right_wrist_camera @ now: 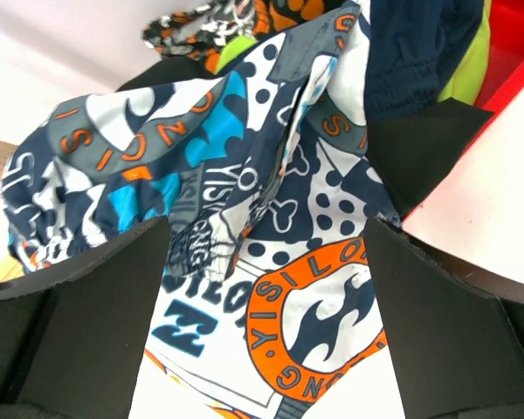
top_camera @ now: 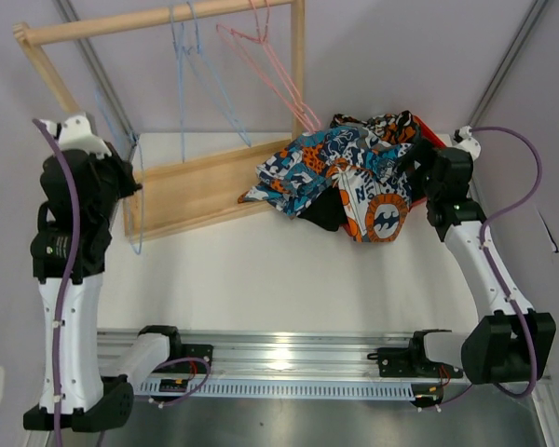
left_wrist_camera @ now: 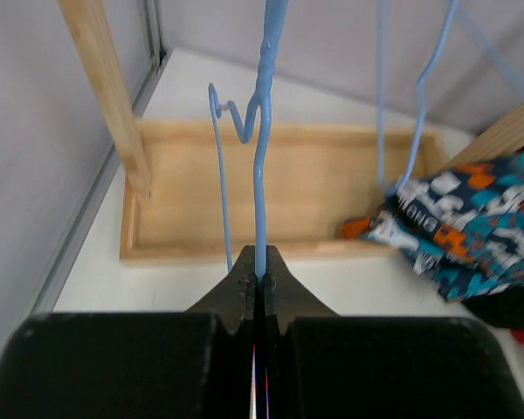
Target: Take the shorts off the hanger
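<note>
A heap of shorts (top_camera: 340, 172) lies on the table at the back right, with a blue-orange-white patterned pair on top. My right gripper (top_camera: 413, 164) stands open at the heap's right side. In the right wrist view its wide jaws (right_wrist_camera: 266, 240) straddle the patterned shorts (right_wrist_camera: 271, 201) without gripping them. Dark navy shorts (right_wrist_camera: 410, 52) and a lime green pair (right_wrist_camera: 473, 61) show behind. My left gripper (top_camera: 130, 189) is shut on the wire of a bare blue hanger (left_wrist_camera: 260, 166), held upright over the rack's base; its fingertips (left_wrist_camera: 244, 266) pinch the wire.
A wooden rack (top_camera: 158, 20) stands at the back with a blue hanger (top_camera: 191, 70) and a pink hanger (top_camera: 270, 65) on its rod. Its tray-like base (left_wrist_camera: 314, 188) lies on the table. A red container (right_wrist_camera: 517, 52) sits behind the heap.
</note>
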{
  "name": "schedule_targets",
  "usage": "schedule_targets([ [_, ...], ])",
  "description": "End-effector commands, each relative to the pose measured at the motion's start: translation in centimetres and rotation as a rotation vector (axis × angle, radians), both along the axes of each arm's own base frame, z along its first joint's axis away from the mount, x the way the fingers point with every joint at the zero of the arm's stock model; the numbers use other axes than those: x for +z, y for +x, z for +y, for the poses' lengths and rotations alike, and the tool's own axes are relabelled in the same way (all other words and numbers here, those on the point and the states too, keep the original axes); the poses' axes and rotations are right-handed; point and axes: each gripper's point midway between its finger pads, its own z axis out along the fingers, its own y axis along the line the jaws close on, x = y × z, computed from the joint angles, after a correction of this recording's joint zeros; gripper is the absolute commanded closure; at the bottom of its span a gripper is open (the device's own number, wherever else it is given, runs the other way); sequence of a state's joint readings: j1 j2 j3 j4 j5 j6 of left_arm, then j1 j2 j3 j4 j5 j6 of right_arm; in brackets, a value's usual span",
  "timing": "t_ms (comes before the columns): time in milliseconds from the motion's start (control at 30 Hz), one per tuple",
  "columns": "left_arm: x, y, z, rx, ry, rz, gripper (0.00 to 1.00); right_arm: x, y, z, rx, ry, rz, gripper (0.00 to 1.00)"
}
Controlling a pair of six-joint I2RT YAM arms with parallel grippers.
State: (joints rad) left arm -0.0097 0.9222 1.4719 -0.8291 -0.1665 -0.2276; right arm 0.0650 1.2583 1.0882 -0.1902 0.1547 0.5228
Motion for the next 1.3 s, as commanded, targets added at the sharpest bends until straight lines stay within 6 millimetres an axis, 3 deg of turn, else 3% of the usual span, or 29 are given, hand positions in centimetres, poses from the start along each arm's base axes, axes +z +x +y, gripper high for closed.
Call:
schedule_targets([
  [0,6.6,2.2,-0.6,-0.035,-0.017,-0.168,1.00,0.9,-1.0,0.5,0.030,0.021,-0.041,0.00],
  [33,7.4,2.7,-0.8,-0.044,-0.017,-0.180,1.00,1.2,-1.4,0.6,0.035,0.021,-0.051,0.01],
  [67,10.2,2.4,-1.0,-0.058,-0.013,-0.243,1.00,0.4,-1.7,0.6,0.039,0.024,-0.039,0.01],
  [100,10.0,3.9,-1.2,-0.070,-0.015,-0.227,1.00,0.2,-1.9,0.7,0.039,0.029,-0.038,0.01],
  [167,13.3,4.1,-1.2,-0.073,-0.002,-0.302,1.00,0.1,-2.5,0.8,0.045,0.036,-0.046,0.01],
  [267,14.3,7.0,-1.1,-0.070,0.012,-0.299,1.00,-1.2,-3.4,1.1,0.058,0.053,-0.035,0.01],
  [300,16.5,6.8,-1.1,-0.073,0.013,-0.351,1.00,-2.1,-3.7,1.4,0.068,0.064,-0.021,0.01],
  [333,15.8,9.0,-1.3,-0.087,0.014,-0.327,1.00,-2.4,-3.8,1.5,0.075,0.071,-0.019,0.01],
  [400,17.3,10.1,-1.6,-0.103,0.017,-0.364,1.00,-2.8,-4.2,1.9,0.090,0.078,-0.014,0.01],
  [433,16.0,12.2,-1.6,-0.103,0.014,-0.327,1.00,-3.3,-4.4,2.0,0.094,0.079,-0.003,0.01],
  [467,16.6,12.6,-1.5,-0.097,0.016,-0.336,1.00,-3.4,-4.6,2.2,0.099,0.077,-0.003,0.01],
  [533,15.7,14.9,-1.3,-0.088,0.019,-0.311,1.00,-3.7,-4.8,2.3,0.106,0.070,0.005,0.01],
  [633,15.4,16.6,-0.2,-0.067,0.023,-0.309,0.99,-3.7,-5.2,2.5,0.117,0.060,0.007,0.01],
  [667,14.2,17.8,-0.1,-0.065,0.018,-0.276,0.99,-3.8,-5.3,2.5,0.117,0.056,0.010,0.01],
  [733,12.9,18.3,-0.1,-0.062,0.005,-0.237,1.00,-3.8,-5.6,2.6,0.118,0.051,0.010,0.00],
  [800,12.8,17.9,-0.2,-0.068,0.000,-0.236,1.00,-4.0,-5.8,2.6,0.118,0.047,0.012,0.01],
  [867,10.9,18.1,-0.3,-0.071,-0.008,-0.203,1.00,-4.2,-5.9,2.6,0.122,0.046,0.018,0.01],
  [933,11.2,17.0,-0.5,-0.077,-0.012,-0.222,0.99,-4.1,-6.0,2.7,0.125,0.046,0.017,0.01],
  [967,9.8,17.1,-0.5,-0.077,-0.019,-0.191,0.99,-4.1,-6.0,2.8,0.124,0.046,0.016,0.01],
  [1067,10.2,15.7,-0.8,-0.086,-0.029,-0.205,1.00,-3.7,-6.3,3.0,0.130,0.047,0.009,0.01],
  [1167,9.4,15.1,-0.9,-0.091,-0.029,-0.190,0.99,-3.1,-6.7,3.3,0.134,0.045,0.000,0.01],
  [1200,9.0,15.1,-0.8,-0.090,-0.025,-0.182,0.97,-2.8,-6.8,3.2,0.132,0.042,-0.004,0.01],
  [1267,8.9,14.6,-0.8,-0.088,-0.021,-0.176,0.78,-2.4,-7.3,3.2,0.131,0.039,-0.007,0.01],
])
